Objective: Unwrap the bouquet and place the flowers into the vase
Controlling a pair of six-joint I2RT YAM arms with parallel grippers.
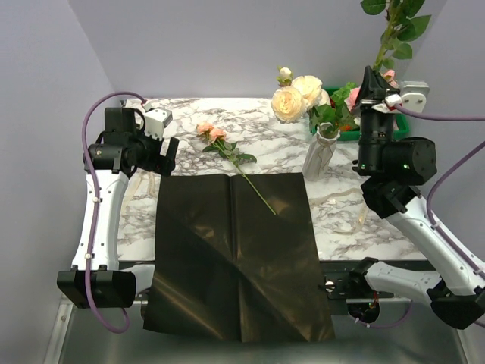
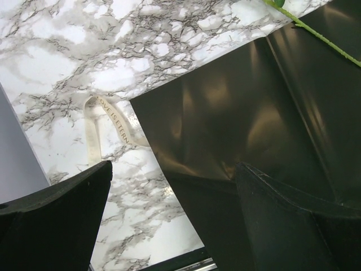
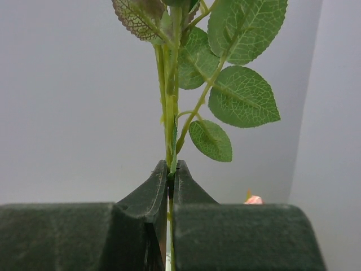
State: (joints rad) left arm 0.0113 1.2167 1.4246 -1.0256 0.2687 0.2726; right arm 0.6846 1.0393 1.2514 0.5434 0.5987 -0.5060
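Right gripper (image 3: 171,174): pinched shut on a thin leafy stem (image 3: 169,113), held upright at the far right.
Vase (image 1: 321,154): stood just left of that gripper, cream roses (image 1: 290,104) in it.
Left gripper (image 2: 174,214): jaws wide, empty, above the black wrapper (image 1: 235,250) at its far-left corner.
Pink rose (image 1: 212,133): lay on the table (image 1: 189,114), stem end on the wrapper.
Risk: the crowded narrow neck could snag leaves and tip the vase; the stem could swivel in the pinch.

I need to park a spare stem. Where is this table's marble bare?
Bare marble shows at the back, between the lying rose and the vase. Crowded: the black wrapper covers the middle, and a ribbon lies left of it.
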